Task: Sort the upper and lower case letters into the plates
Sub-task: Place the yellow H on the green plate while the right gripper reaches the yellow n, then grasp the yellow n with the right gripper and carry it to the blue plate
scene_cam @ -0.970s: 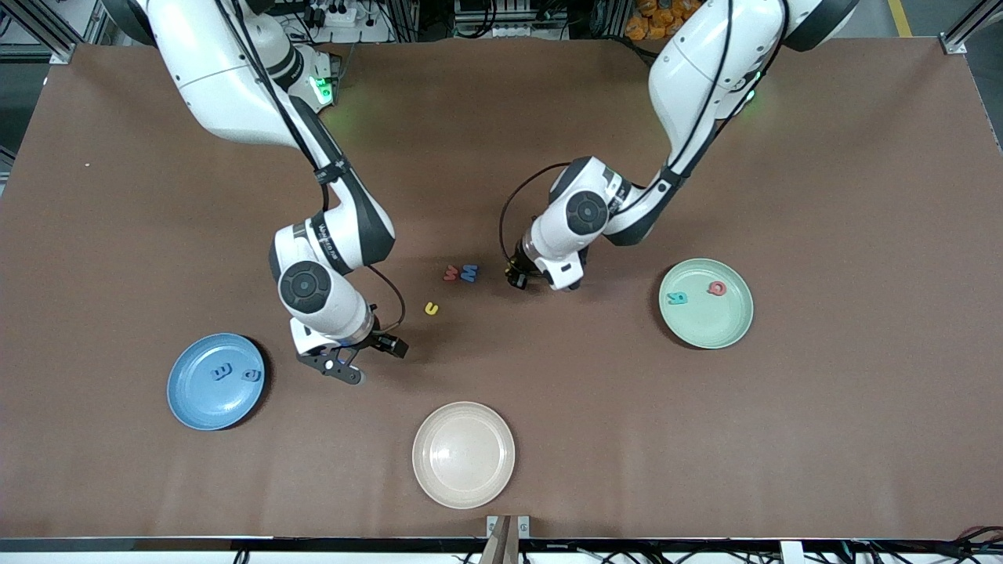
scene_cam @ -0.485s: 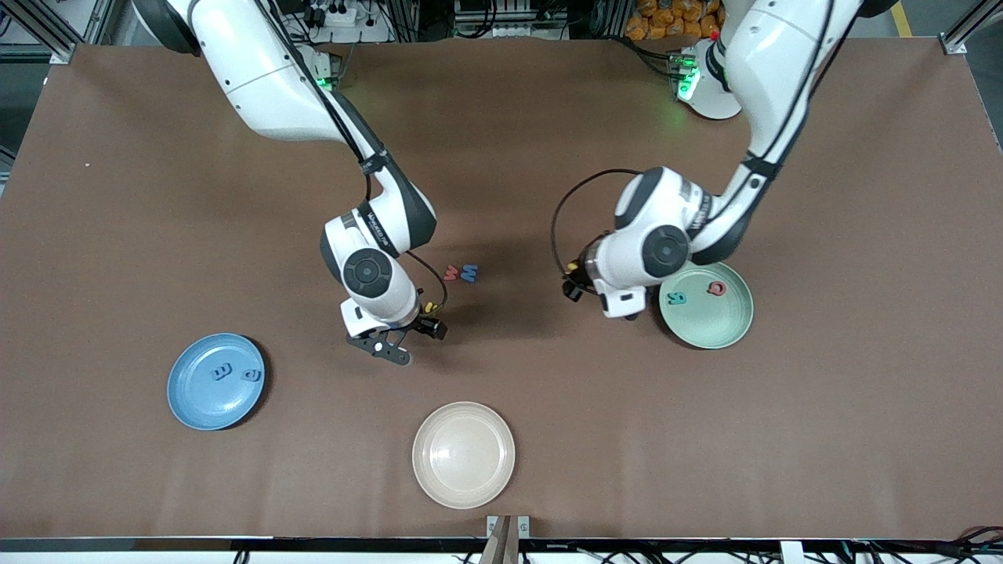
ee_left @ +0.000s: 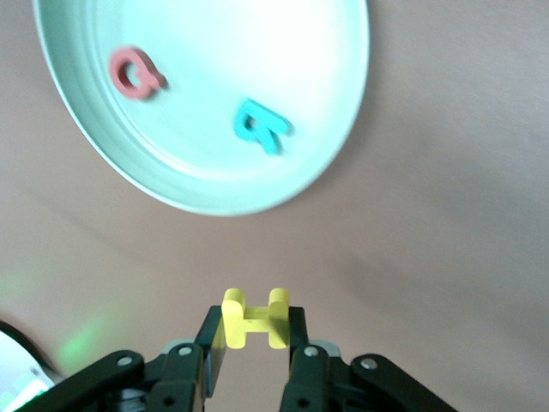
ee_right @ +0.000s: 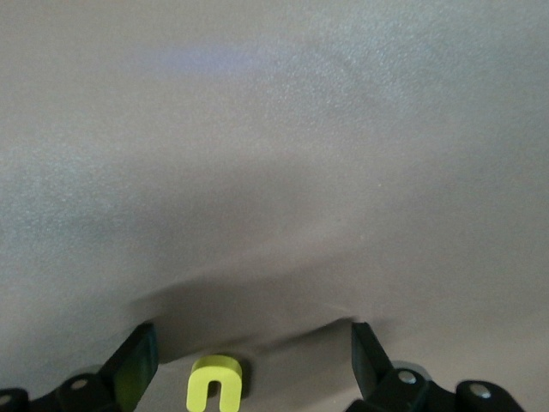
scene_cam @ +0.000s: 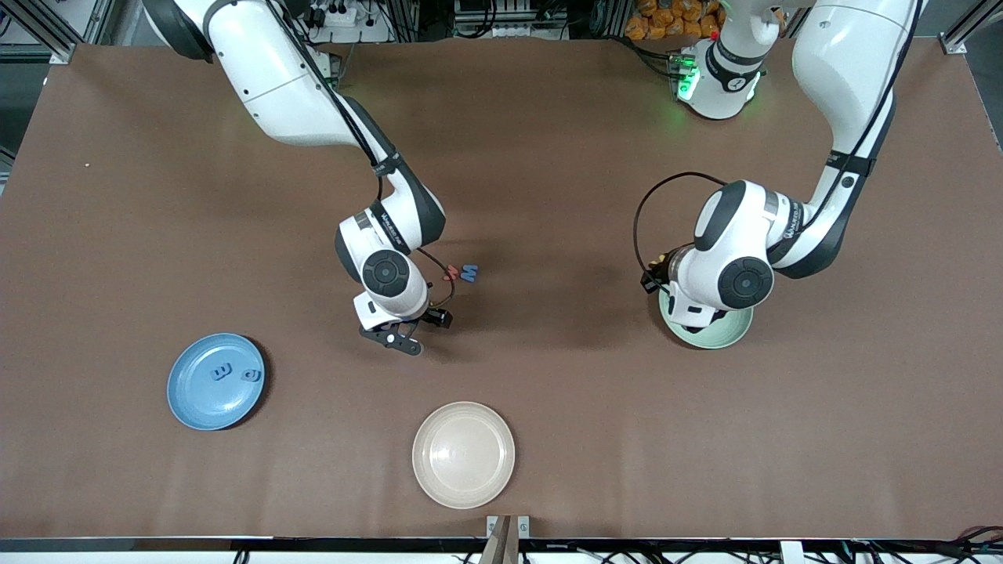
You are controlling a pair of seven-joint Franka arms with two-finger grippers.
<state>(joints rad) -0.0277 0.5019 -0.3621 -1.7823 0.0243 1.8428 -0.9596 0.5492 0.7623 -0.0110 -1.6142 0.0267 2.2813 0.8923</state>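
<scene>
My left gripper (ee_left: 255,339) is shut on a yellow letter H (ee_left: 255,318) and holds it in the air just off the rim of the pale green plate (ee_left: 206,176). That plate holds a red letter (ee_left: 135,72) and a teal letter (ee_left: 260,126). In the front view the left gripper (scene_cam: 680,305) covers most of the green plate (scene_cam: 721,338). My right gripper (ee_right: 249,369) is open, low over the table, with a small yellow letter (ee_right: 214,384) lying between its fingers. A red letter (scene_cam: 450,272) and a blue letter (scene_cam: 469,273) lie beside the right gripper (scene_cam: 403,321). The blue plate (scene_cam: 192,399) holds two blue letters (scene_cam: 222,371).
A cream-white plate (scene_cam: 463,454) with nothing in it sits nearest the front camera, in the middle. The brown tabletop (scene_cam: 548,392) stretches between the three plates.
The left arm has carried the yellow H from the table's middle to the green plate. The right arm has moved from near the blue plate to over the small yellow letter.
</scene>
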